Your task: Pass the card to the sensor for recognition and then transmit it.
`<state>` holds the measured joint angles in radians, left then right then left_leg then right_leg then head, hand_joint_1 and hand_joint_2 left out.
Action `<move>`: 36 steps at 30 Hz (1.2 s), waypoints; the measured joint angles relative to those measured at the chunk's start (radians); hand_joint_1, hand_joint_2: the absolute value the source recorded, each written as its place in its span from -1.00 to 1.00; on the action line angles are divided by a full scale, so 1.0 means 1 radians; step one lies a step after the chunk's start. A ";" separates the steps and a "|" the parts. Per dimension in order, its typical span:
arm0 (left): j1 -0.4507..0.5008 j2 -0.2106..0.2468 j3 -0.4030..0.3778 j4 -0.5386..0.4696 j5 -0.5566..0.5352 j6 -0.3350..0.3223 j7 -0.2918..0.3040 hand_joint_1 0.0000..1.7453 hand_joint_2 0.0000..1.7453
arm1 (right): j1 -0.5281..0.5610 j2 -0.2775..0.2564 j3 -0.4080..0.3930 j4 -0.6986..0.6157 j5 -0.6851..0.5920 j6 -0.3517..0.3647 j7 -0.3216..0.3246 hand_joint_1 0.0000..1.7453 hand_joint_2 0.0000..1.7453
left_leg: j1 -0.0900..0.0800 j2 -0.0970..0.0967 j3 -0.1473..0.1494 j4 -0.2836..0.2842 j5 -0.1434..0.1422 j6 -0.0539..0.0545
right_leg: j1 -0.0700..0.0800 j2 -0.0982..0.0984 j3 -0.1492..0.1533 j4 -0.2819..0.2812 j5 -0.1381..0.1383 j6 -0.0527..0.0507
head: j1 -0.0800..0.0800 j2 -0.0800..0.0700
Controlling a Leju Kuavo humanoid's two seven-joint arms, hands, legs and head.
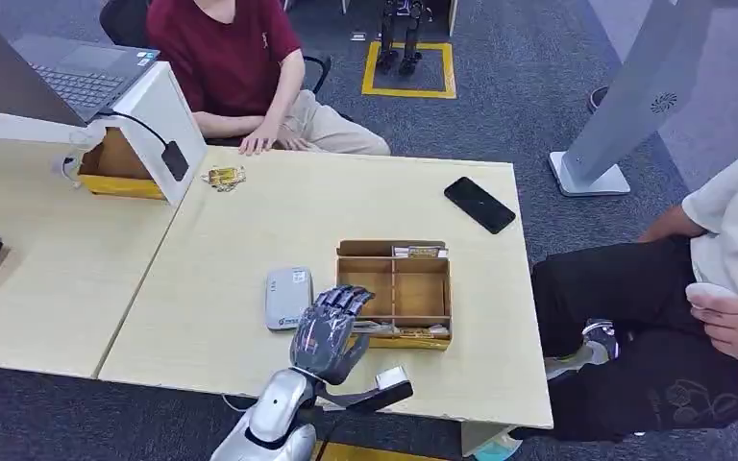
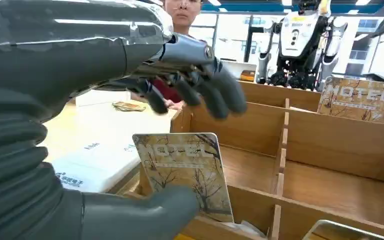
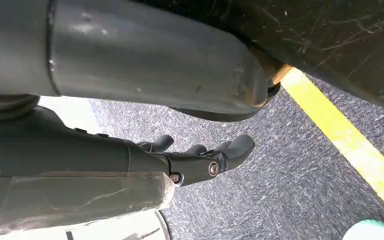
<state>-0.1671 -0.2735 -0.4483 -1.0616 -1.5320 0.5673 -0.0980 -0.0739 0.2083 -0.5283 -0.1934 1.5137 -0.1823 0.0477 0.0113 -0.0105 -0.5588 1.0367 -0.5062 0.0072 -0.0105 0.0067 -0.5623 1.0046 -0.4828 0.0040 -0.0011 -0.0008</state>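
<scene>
Fingers (image 2: 220, 92) of left hand (image 2: 130, 125) spread above card (image 2: 185, 172) (thumb beneath it).

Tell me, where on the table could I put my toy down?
Bare wood lies between the black phone and the wooden box, and in the wide stretch between the white reader and the small packet. It is crowded at the box's near edge, where the left hand hovers.

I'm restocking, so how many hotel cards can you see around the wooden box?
3: one card by the left hand's thumb at the box's near edge, another card upright against its far wall, a third in its near right compartment. More may be hidden.
</scene>
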 joint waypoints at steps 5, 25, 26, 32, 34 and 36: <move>0.000 -0.001 0.007 0.000 0.002 0.000 -0.001 1.00 1.00 | 0.000 0.000 0.000 0.000 0.000 0.000 0.000 -1.00 -1.00 | 0.000 0.000 0.000 0.000 0.000 0.000 | 0.000 0.000 0.000 0.000 0.000 0.000 | 0.000 0.000; -0.002 -0.002 0.009 0.000 0.060 -0.044 -0.052 1.00 1.00 | 0.000 0.000 0.000 0.000 0.000 -0.001 -0.004 -1.00 -1.00 | 0.000 0.000 0.000 0.000 0.000 0.000 | 0.000 0.000 0.000 0.000 0.000 0.000 | 0.000 0.000; -0.002 -0.002 0.009 0.000 0.060 -0.044 -0.052 1.00 1.00 | 0.000 0.000 0.000 0.000 0.000 -0.002 -0.005 -1.00 -1.00 | 0.000 0.000 0.000 0.000 0.000 0.000 | 0.000 0.000 0.000 0.000 0.000 0.000 | 0.000 0.000; -0.002 -0.002 0.009 0.000 0.070 -0.044 -0.055 1.00 1.00 | 0.000 0.000 0.000 0.000 0.000 -0.002 -0.005 -1.00 -1.00 | 0.000 0.000 0.000 0.000 0.000 0.000 | 0.000 0.000 0.000 0.000 0.000 0.000 | 0.000 0.000; -0.002 -0.002 0.009 -0.005 0.100 -0.046 -0.075 1.00 1.00 | 0.000 0.000 0.000 0.000 0.000 -0.002 -0.005 -1.00 -1.00 | 0.000 0.000 0.000 0.000 0.000 0.000 | 0.000 0.000 0.000 0.000 0.000 0.000 | 0.000 0.000; -0.001 -0.002 0.009 -0.030 0.136 -0.067 -0.093 1.00 1.00 | 0.000 0.000 -0.001 0.000 0.000 0.000 -0.005 -1.00 -1.00 | 0.000 0.000 0.000 0.000 0.000 0.000 | 0.000 0.000 0.000 0.000 0.000 0.000 | 0.000 0.000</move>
<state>-0.1683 -0.2758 -0.4395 -1.0913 -1.3963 0.4999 -0.1911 -0.0738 0.2083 -0.5298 -0.1934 1.5137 -0.1827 0.0431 0.0113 -0.0106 -0.5588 1.0367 -0.5061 0.0072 -0.0105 0.0066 -0.5622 1.0046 -0.4828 0.0040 -0.0011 -0.0008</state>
